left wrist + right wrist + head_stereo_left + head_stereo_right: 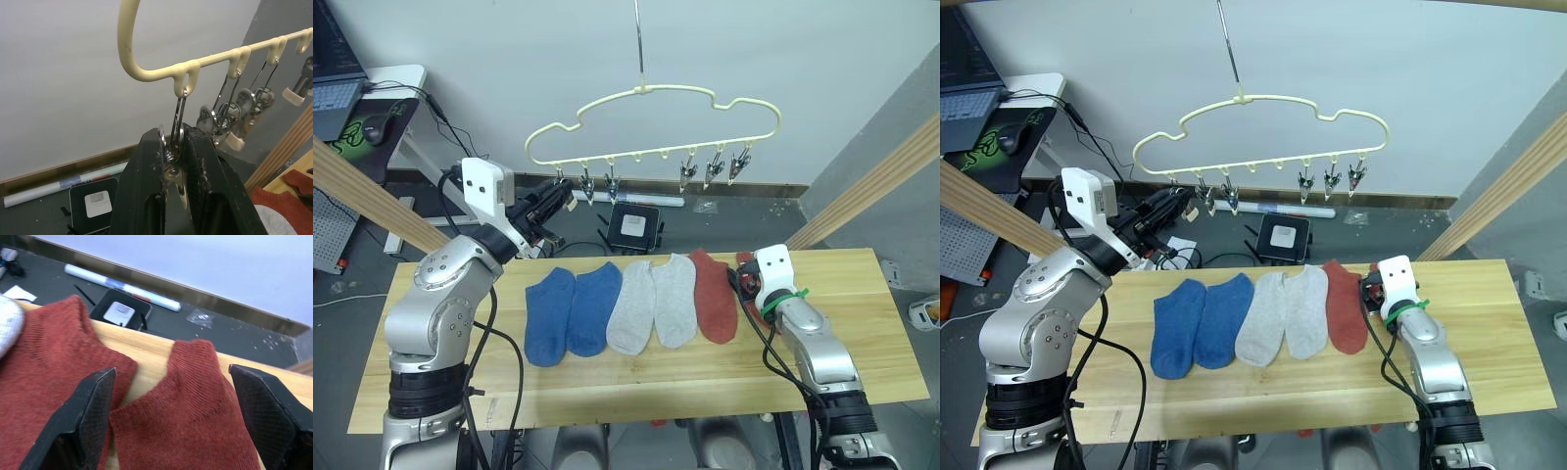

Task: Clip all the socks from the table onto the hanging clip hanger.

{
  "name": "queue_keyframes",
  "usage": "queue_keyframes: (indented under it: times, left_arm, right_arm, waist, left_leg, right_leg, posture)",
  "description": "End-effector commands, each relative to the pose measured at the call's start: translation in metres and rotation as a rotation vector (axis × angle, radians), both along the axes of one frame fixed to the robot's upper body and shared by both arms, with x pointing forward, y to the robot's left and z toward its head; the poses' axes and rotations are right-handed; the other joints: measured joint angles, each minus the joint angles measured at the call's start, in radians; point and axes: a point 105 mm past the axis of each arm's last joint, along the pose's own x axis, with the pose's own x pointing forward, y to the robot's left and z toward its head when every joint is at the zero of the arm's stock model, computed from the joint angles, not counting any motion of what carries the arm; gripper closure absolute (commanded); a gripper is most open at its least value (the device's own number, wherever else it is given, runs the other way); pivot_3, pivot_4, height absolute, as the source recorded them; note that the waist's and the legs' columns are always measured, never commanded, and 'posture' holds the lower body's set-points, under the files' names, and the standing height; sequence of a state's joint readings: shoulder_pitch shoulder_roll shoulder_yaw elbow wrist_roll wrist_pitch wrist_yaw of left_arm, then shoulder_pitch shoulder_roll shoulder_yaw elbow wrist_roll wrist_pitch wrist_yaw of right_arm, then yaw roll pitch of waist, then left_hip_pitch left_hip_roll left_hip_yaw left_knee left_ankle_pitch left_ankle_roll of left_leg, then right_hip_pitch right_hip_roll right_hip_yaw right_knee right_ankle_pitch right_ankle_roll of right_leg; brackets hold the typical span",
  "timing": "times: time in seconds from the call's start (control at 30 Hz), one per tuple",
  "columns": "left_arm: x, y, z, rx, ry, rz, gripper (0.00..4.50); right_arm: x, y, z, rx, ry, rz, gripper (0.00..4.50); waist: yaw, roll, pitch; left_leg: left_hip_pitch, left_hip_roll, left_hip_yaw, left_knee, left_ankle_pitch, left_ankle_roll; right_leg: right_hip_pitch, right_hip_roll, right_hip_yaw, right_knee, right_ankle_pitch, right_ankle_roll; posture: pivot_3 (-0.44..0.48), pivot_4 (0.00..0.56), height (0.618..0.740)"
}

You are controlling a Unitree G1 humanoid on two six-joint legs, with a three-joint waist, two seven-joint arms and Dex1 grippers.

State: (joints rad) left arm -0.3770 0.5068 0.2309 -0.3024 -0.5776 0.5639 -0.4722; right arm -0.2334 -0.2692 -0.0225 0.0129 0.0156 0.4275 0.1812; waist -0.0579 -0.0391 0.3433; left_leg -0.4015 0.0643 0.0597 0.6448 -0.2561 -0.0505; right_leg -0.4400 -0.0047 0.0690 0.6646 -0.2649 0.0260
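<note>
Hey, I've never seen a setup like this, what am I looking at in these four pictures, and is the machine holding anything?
It is a two-armed humanoid robot meant to clip socks onto a hanger. The two wide pictures come from cameras in its head, looking down over its arms. The other two come from cameras on its wrists.

On the wooden table lie six socks: two blue socks, two grey socks and two red socks, one of them partly under the right arm.

Above hangs the pale yellow hanger with metal clips. The left gripper is raised and shut on the end clip. The right gripper is open, low over one red sock, holding nothing.
</note>
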Motion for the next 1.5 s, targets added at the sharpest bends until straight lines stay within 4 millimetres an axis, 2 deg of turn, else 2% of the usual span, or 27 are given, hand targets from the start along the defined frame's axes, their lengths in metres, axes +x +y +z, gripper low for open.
queue_keyframes:
  times: [0.03,0.17,0.43,0.77,0.9,1.13,1.27,1.37,1.43,1.5]
  left_arm:
    - [-0.002,-0.001,0.002,0.004,-0.017,-0.004,4.25]
    - [-0.002,-0.001,0.002,0.005,-0.016,-0.005,4.25]
    - [-0.002,0.0,0.002,0.006,-0.018,-0.004,4.25]
    - [-0.002,-0.001,0.001,0.006,-0.015,-0.007,4.25]
    - [-0.003,-0.001,0.001,0.005,-0.014,-0.006,4.25]
    - [-0.003,0.0,0.0,0.005,-0.012,-0.004,4.25]
    - [-0.003,0.002,0.0,0.004,-0.01,-0.002,4.25]
    - [-0.004,0.003,0.002,-0.004,-0.011,-0.005,4.25]
    - [-0.006,0.002,0.004,-0.019,-0.01,-0.015,4.25]
    - [-0.009,0.0,0.006,-0.04,-0.002,-0.041,4.25]
  right_arm:
    - [0.006,-0.016,0.008,0.019,-0.026,-0.073,0.58]
    - [0.009,-0.023,0.003,0.056,0.011,-0.106,0.58]
    - [0.003,-0.011,-0.003,0.076,0.052,-0.053,0.58]
    - [0.004,-0.013,-0.008,0.072,0.067,-0.071,0.58]
    - [0.006,-0.015,-0.009,0.076,0.067,-0.083,1.81]
    - [0.01,-0.018,-0.011,0.075,0.065,-0.081,4.41]
    - [0.007,-0.015,-0.008,0.06,0.058,-0.041,4.5]
    - [0.003,-0.001,0.004,0.035,0.025,0.057,4.5]
    - [-0.001,0.016,0.02,0.009,-0.022,0.161,4.5]
    - [-0.008,0.042,0.042,0.007,-0.075,0.301,4.5]
  waist:
    - [0.0,0.0,0.0]
    - [0.001,0.0,0.0]
    - [0.0,0.0,0.0]
    - [0.0,0.0,0.0]
    - [0.0,0.0,0.0]
    - [0.0,0.0,0.0]
    - [0.0,0.0,0.0]
    - [0.0,0.0,0.0]
    - [-0.001,0.0,0.0]
    - [-0.003,0.0,0.0]
  left_leg:
    - [0.0,0.0,0.0,0.0,0.0,0.0]
    - [0.0,0.0,0.0,0.0,0.0,0.0]
    - [0.0,0.0,0.0,0.0,0.0,0.0]
    - [0.0,0.0,0.0,0.0,0.0,0.0]
    - [0.0,0.0,0.0,0.0,0.0,0.0]
    - [0.0,0.0,0.0,0.0,0.0,0.0]
    - [0.0,0.0,0.0,0.0,0.0,0.0]
    - [0.0,0.0,0.0,0.0,0.0,0.0]
    - [0.0,0.0,0.0,0.0,0.0,0.0]
    - [0.0,0.0,0.0,0.0,0.0,0.0]
  right_leg:
    - [0.0,0.0,0.0,0.0,0.0,0.0]
    - [0.0,0.0,0.0,0.0,0.0,0.0]
    - [0.0,0.0,0.0,0.0,0.0,0.0]
    - [0.0,0.0,0.0,0.0,0.0,0.0]
    - [0.0,0.0,0.0,0.0,0.0,0.0]
    - [0.0,0.0,0.0,0.0,0.0,0.0]
    - [0.0,0.0,0.0,0.0,0.0,0.0]
    - [0.0,0.0,0.0,0.0,0.0,0.0]
    - [0.0,0.0,0.0,0.0,0.0,0.0]
    - [-0.001,0.0,0.0,0.0,0.0,0.0]
  posture:
    - [-0.073,0.378,0.74]
    - [-0.073,0.378,0.74]
    - [-0.071,0.374,0.74]
    - [-0.071,0.373,0.74]
    - [-0.07,0.373,0.74]
    - [-0.067,0.373,0.74]
    - [-0.064,0.374,0.74]
    - [-0.063,0.372,0.74]
    - [-0.065,0.371,0.74]
    - [-0.065,0.371,0.74]
